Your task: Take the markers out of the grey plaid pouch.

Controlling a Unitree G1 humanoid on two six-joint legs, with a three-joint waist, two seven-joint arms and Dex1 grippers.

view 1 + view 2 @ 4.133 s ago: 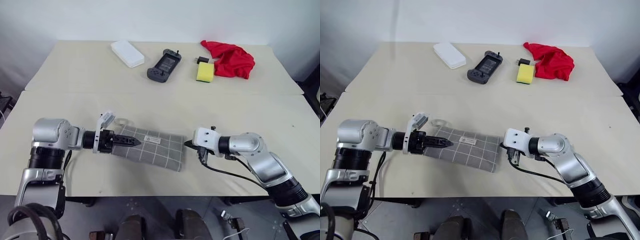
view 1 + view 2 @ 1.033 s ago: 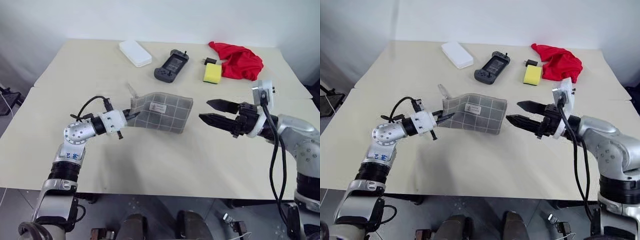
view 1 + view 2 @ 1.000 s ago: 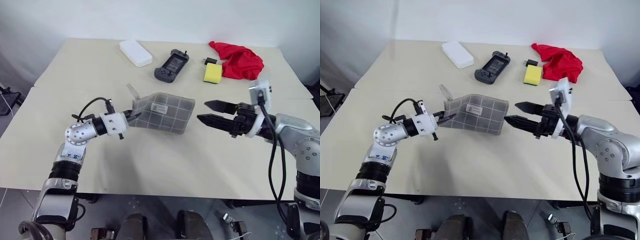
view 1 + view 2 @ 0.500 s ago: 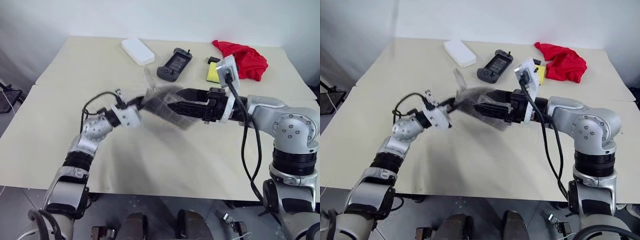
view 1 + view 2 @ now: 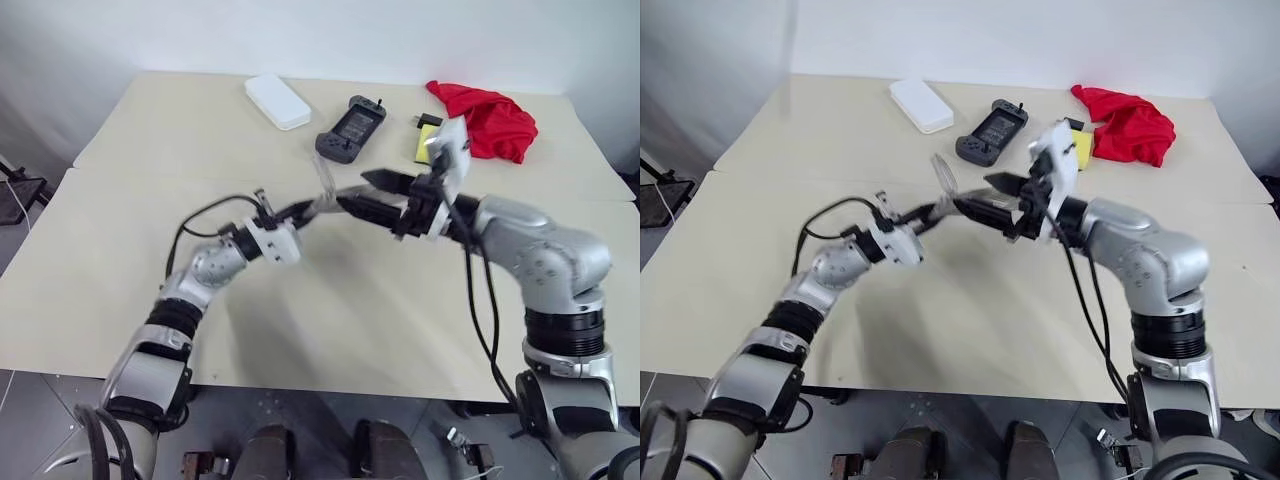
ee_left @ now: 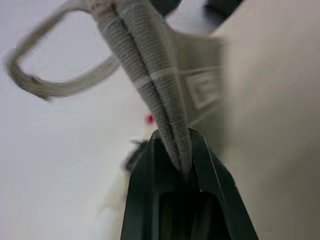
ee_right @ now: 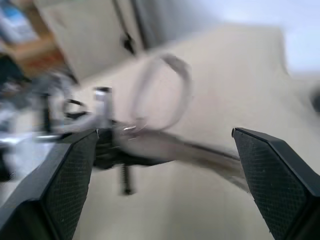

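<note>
Flat grey plaid fabric pouch [image 6: 150,75] is off the table, held mid-air edge-on between the two arms, above the table centre. Long axis runs roughly 9 to 3 o'clock in the head views, one end at the left gripper [image 5: 297,212], the other toward the right gripper [image 5: 368,194]. A pale loop strap [image 5: 944,176] sticks up from the pinched end at about 12 o'clock.

Left gripper: black fingers clamped tight on the pouch's seamed edge, clear in the left wrist view. Right gripper: jaws spread wide, both fingers [image 7: 60,175] far apart in the right wrist view, pouch lying between them; contact with the fabric can't be made out.

Pouch is motion-blurred in both head views, its plaid grid and label barely readable, and its far end is hidden behind the right gripper. Markers can't be made out; zipper state unreadable.

Surface: two beige tabletops [image 5: 130,260] pushed together, seam running 9 to 3. At the far edge: white rectangular box [image 5: 278,101] at 11 o'clock, dark handheld game controller [image 5: 351,129] at 12, yellow sponge [image 5: 1082,148] and crumpled red cloth [image 5: 487,118] at 1. Plain pale wall behind, grey floor below.
</note>
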